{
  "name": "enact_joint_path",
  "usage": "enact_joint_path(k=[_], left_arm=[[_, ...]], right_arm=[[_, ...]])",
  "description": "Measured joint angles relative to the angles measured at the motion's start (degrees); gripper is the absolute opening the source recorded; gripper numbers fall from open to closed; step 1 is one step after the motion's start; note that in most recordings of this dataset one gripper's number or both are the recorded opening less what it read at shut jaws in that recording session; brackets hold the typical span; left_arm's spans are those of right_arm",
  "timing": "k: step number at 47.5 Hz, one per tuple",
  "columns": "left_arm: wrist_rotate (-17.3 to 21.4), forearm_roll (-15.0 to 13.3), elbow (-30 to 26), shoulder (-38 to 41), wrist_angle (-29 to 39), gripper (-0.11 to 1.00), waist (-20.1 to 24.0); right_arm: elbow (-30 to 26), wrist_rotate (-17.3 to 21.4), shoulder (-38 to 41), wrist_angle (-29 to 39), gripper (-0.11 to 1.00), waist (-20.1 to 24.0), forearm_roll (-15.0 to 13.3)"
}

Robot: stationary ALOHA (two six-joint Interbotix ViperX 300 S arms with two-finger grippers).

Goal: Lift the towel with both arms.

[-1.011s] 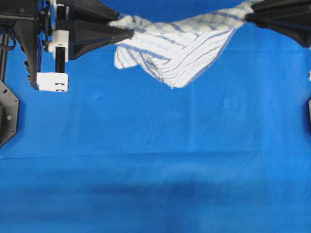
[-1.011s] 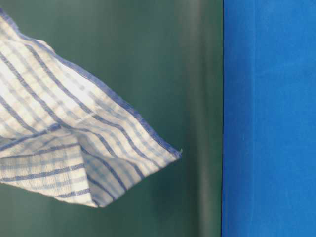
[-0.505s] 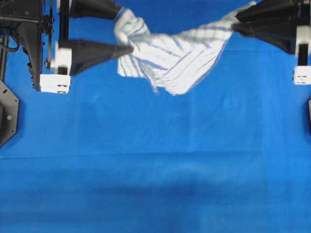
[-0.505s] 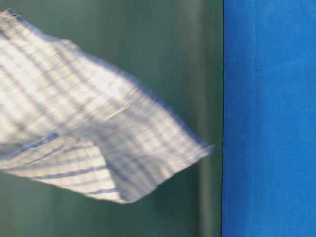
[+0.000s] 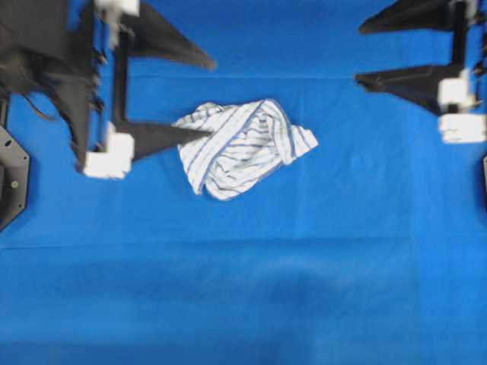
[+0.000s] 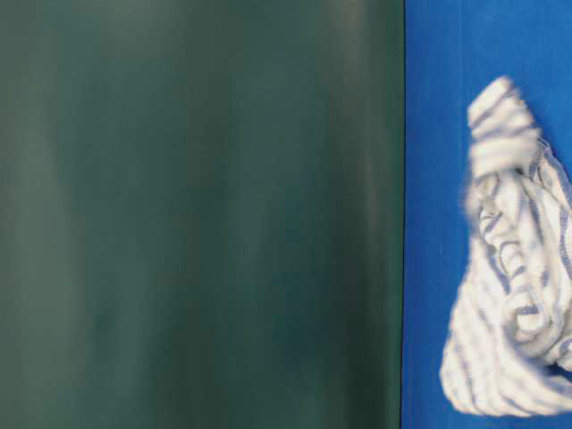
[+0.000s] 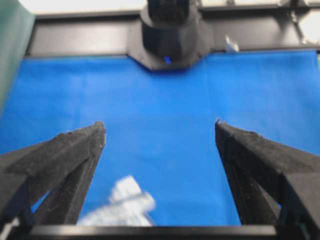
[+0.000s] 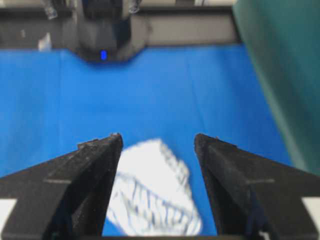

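Observation:
The towel [image 5: 240, 148], white with fine blue stripes, is a crumpled heap on the blue cloth [image 5: 243, 289], free of both grippers. My left gripper [image 5: 212, 99] is open wide at the towel's upper left, and its lower finger tip overlaps the towel's left edge in the overhead view. My right gripper [image 5: 358, 53] is open at the upper right, apart from the towel. The table-level view shows the towel [image 6: 518, 268] blurred. In the left wrist view the towel [image 7: 122, 207] lies below the open gripper [image 7: 159, 125]. In the right wrist view the towel [image 8: 152, 192] shows between the open gripper's [image 8: 158, 136] fingers.
The blue cloth covers the whole table. A dark green backdrop [image 6: 197, 214] fills the left of the table-level view. The opposite arm's black base [image 7: 170, 30] stands at the cloth's far edge, and another base [image 8: 102, 30] in the right wrist view.
Both grippers have opened and let go of the towel. It hung stretched between them and has dropped into a heap on the blue cloth.

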Motion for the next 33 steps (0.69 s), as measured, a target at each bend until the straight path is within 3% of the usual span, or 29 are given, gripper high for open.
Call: enact_joint_path(k=[16, 33], left_arm=[[-4.3, 0.0, 12.8, 4.7, -11.5, 0.9, -2.7], [-8.8, -0.1, 25.4, 11.2, -24.0, 0.9, -3.6]], right_arm=[[12.5, 4.9, 7.6, -11.2, 0.63, 1.8, 0.2], [14.9, 5.0, 22.9, -19.0, 0.63, 1.8, 0.2]])
